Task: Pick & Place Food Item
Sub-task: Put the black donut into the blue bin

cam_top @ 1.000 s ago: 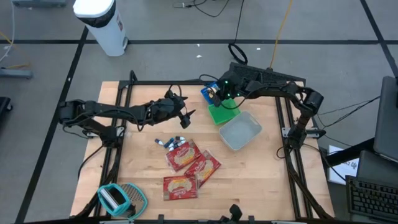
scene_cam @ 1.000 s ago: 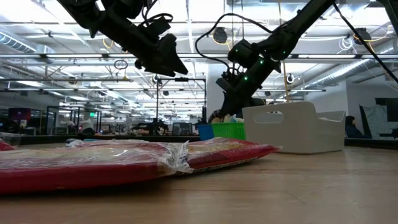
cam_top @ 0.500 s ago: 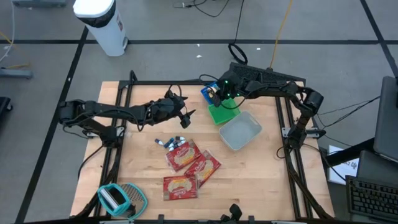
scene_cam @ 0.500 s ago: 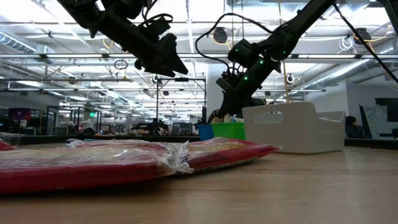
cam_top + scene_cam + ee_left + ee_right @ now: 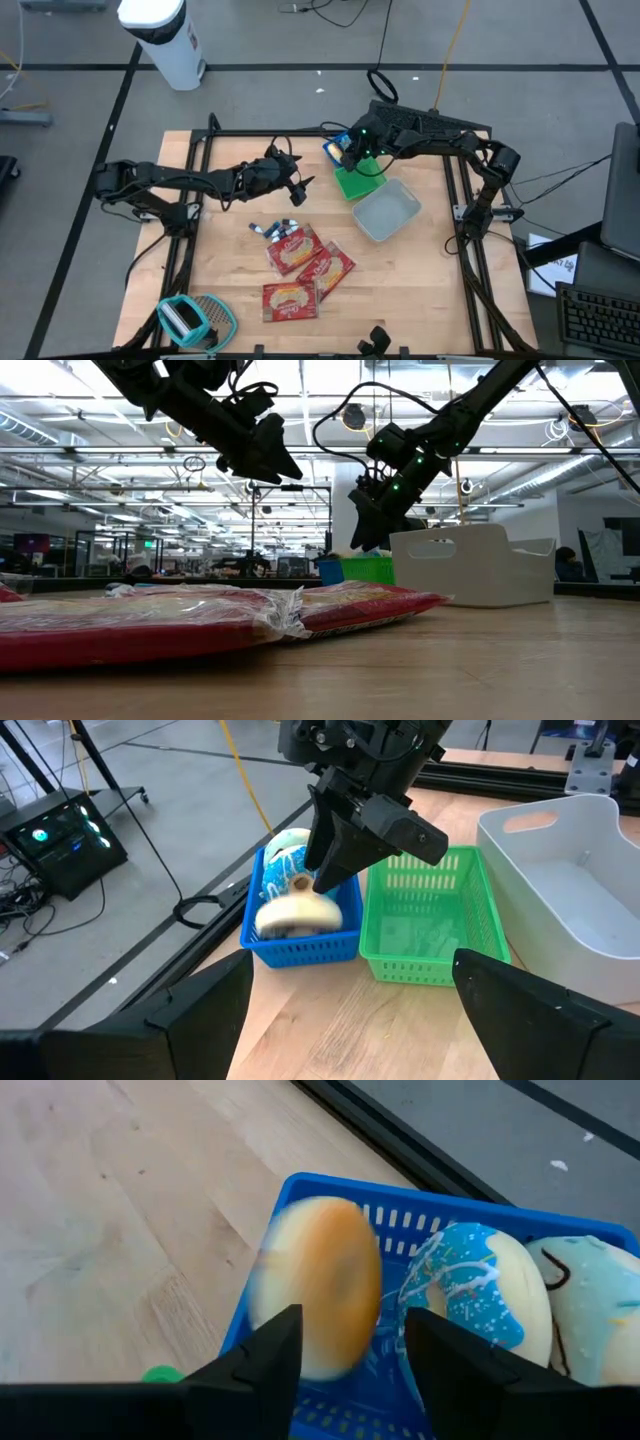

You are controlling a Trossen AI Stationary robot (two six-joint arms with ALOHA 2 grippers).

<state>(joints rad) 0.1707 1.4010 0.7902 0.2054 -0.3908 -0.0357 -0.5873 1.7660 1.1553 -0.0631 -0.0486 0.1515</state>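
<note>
The right claw (image 5: 318,880) is hanging open over the blue basket (image 5: 300,935), with a bun (image 5: 318,1285) lying free just under it.

1. A small basket (image 5: 300,925) sits at the tabletop's (image 5: 420,290) far edge, just beside a second basket (image 5: 430,915) on its right in the high view.
2. A bun (image 5: 315,1285) and two iced doughnuts (image 5: 480,1295) lie in the small basket.
3. An open bin (image 5: 386,210) rests nearer the front, touching the second basket.
4. Three flat packets (image 5: 303,268) lie mid-tabletop, before the baskets; a few small blue-and-white things lie just behind them.
5. A grater (image 5: 195,320) occupies the front left corner.
6. The right tool (image 5: 335,870) hangs over the small basket; the left tool (image 5: 297,192) hovers left of the baskets.
</note>
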